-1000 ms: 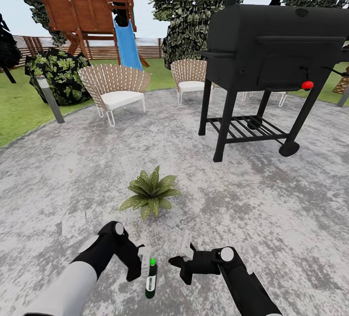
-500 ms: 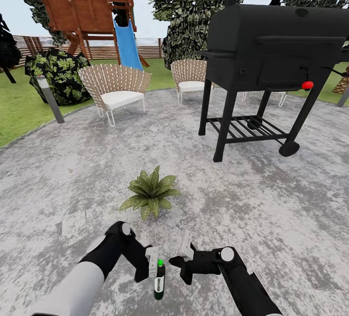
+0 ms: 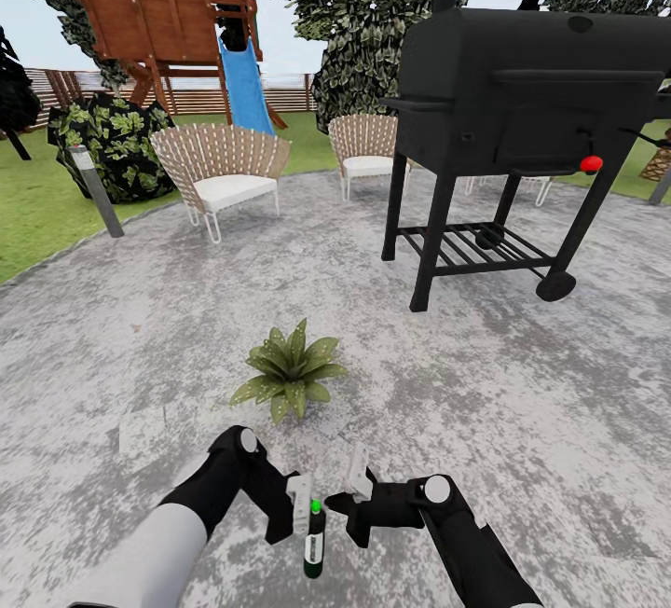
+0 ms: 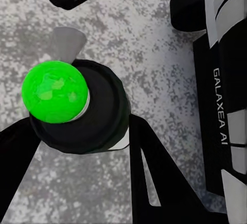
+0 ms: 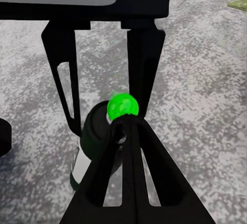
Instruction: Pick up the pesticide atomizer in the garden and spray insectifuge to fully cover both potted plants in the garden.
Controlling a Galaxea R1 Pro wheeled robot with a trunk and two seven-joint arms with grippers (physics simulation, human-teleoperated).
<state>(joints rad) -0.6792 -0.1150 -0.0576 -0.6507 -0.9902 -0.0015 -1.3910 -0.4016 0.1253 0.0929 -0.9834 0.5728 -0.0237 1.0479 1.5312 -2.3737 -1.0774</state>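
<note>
Stone patio (image 3: 140, 328), pesticide atomizer (image 3: 314, 538) upright, green tip up

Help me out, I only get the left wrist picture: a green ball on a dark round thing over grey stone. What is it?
Observer: From the head camera it is a slim dark bottle with a white label down its side. The green ball is its cap, seen from above. The left hand grips it.
Operator: Is there a plant anywhere near?
Observer: Yes, a low plant with broad pointed leaves sits on the stone patio, straight ahead of the bottle.
Operator: What else is out there?
Observer: A big black grill on legs stands farther off, to the right of the plant.
</note>
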